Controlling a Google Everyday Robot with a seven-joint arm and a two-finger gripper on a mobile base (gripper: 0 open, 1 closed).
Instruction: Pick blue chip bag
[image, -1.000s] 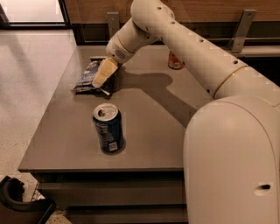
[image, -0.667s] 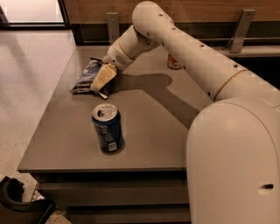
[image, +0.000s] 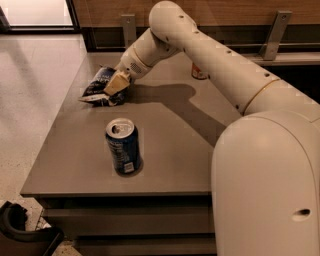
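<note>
The blue chip bag (image: 99, 86) is a crinkled dark-blue foil bag with white print. It lies at the far left of the grey table (image: 165, 135). My gripper (image: 115, 84) reaches in from the right and rests on the bag's right end, touching it. The white arm stretches from the lower right across the table.
An upright blue soda can (image: 123, 146) with a silver top stands in the near middle of the table. A reddish can (image: 198, 73) stands at the back, partly behind the arm. The table's left edge drops to a pale floor (image: 30, 100). A wooden wall runs behind.
The gripper has shifted slightly left and down onto the bag's right end. The bag has stayed in about the same place.
</note>
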